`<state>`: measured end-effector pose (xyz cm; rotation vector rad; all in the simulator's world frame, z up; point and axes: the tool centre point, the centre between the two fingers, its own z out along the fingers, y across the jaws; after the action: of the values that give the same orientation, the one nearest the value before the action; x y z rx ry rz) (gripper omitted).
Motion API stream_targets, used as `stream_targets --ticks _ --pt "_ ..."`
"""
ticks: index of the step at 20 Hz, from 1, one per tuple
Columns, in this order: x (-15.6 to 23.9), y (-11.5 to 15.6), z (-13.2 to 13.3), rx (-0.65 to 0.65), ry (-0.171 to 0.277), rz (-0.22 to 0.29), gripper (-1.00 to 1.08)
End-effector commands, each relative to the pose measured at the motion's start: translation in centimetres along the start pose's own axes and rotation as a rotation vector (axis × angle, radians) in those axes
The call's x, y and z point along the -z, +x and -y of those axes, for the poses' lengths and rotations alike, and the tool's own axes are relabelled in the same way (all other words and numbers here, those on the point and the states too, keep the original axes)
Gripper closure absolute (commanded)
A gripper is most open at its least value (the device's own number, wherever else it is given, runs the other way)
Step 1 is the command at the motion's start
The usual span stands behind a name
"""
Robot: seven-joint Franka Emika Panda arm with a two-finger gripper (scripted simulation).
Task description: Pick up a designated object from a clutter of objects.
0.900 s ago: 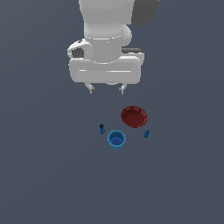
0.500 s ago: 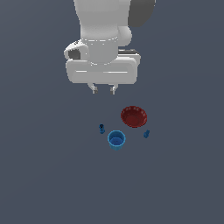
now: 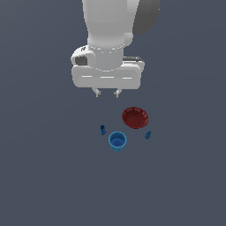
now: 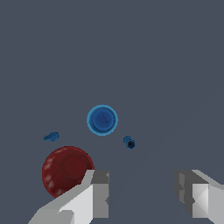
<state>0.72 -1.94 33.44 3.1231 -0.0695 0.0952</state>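
The dark red round bowl (image 3: 135,118) sits on the grey floor and is the largest item of the clutter; the wrist view shows the bowl (image 4: 64,169) partly behind one finger (image 4: 94,197). A bright blue cup (image 3: 117,141) stands in front of it, toward the exterior view's left. Two tiny blue pieces (image 3: 102,129) (image 3: 148,135) lie on either side of the cup. My gripper (image 3: 107,93) hangs open and empty well above the group, behind the bowl and toward the exterior view's left of it.
The white arm body (image 3: 110,53) fills the upper middle of the exterior view. A plain grey floor (image 3: 44,176) surrounds the group.
The arm and gripper have shifted slightly toward the exterior view's right and a little lower in the picture. The bowl, cup and small pieces have not moved.
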Motion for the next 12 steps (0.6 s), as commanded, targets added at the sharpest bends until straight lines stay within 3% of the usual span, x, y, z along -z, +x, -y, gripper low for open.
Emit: stream_targets --ticks 1,12 --pt "-1.1 -0.2 0.8 0.015 -0.021 0.009 -0.20" --pt "-9.1 -2.8 7.2 0.168 -0.184 0.049 -0.20"
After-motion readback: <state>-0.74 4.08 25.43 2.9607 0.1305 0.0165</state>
